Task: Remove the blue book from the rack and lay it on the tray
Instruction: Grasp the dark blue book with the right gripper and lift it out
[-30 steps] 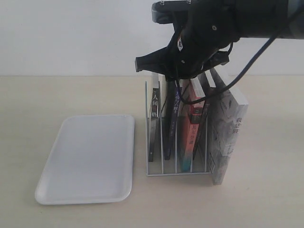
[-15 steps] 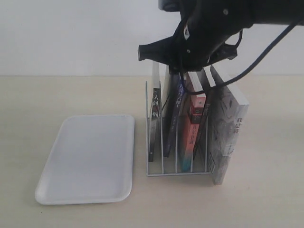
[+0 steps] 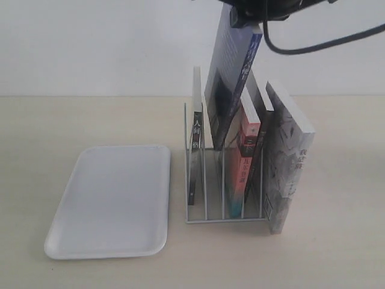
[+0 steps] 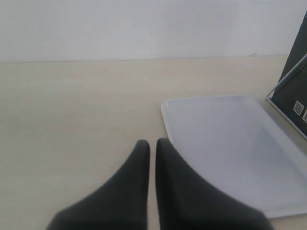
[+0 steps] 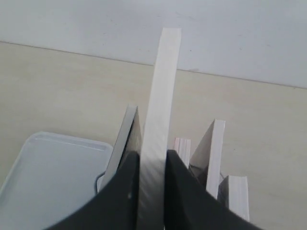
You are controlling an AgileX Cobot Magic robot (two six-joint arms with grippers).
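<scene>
The blue book (image 3: 231, 84) hangs tilted above the white wire rack (image 3: 225, 220), its lower corner still between the dividers. My right gripper (image 3: 245, 17) is shut on the book's top edge and is mostly cut off by the top of the exterior view. In the right wrist view both fingers of this gripper (image 5: 152, 160) clamp the book's pale page edge (image 5: 160, 96). The white tray (image 3: 111, 198) lies flat to the left of the rack with nothing on it. My left gripper (image 4: 152, 143) is shut and holds nothing, low over the table beside the tray (image 4: 230, 143).
A black-spined book (image 3: 195, 150) and a red-and-teal-spined book (image 3: 246, 162) stand in the rack. A thick white book (image 3: 289, 168) leans against the rack's right side. The black book's back cover (image 4: 295, 100) shows beyond the tray.
My right gripper has risen with the blue book, drawing it most of the way up out of its slot. The arm now sits largely above the frame.
</scene>
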